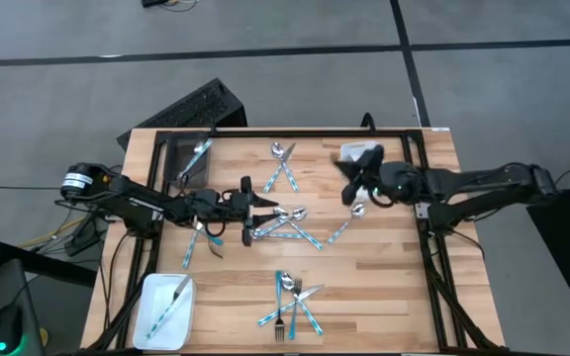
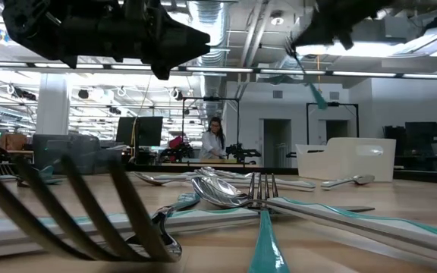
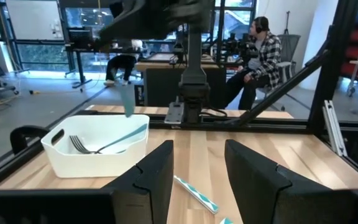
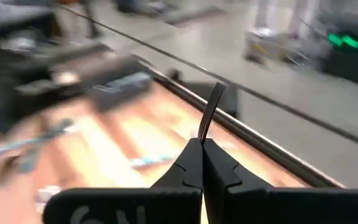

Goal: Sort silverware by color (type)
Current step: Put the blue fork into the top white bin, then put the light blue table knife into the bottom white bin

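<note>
Table point(image 1: 384, 297) silverware point(image 1: 290, 305), far tray point(image 1: 357, 151) half-hidden.

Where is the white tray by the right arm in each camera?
High view: white tray at the table's top right.
Low view: right of middle.
Left wrist view: left side, fork inside.
Right wrist view: cannot tell.
Shared landmark: teal-handled piece in the right gripper.

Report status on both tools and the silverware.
Left tool open over the center silverware pile. Right tool shut on a utensil, near the white tray. Nothing in the way.
</note>
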Controlling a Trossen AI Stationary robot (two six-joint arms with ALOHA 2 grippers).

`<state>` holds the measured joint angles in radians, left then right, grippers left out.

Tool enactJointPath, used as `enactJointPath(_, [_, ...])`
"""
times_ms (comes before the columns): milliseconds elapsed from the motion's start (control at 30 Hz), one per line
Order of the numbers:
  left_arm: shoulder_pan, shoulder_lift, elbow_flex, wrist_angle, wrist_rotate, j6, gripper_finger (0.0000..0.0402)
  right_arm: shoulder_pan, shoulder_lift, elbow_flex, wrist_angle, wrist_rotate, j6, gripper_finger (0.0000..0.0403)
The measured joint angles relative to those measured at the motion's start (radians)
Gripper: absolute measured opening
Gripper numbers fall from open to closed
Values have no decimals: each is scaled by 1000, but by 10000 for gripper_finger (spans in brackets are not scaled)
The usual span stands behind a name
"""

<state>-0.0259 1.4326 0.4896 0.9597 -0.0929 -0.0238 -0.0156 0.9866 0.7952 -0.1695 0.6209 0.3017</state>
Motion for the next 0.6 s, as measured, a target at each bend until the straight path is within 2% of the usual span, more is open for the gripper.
enactJointPath(167, [0,0,0,0,0,-24,132,-137,-13,-13,-236,26,133,16])
enactJointPath(367, [0,0,0,-9,0,-25,133,-262,0,-121,-246,-18,145,28])
enactJointPath(600, [0,0,0,-13,0,-26,135,-349,9,-201,-242,-47,177,92])
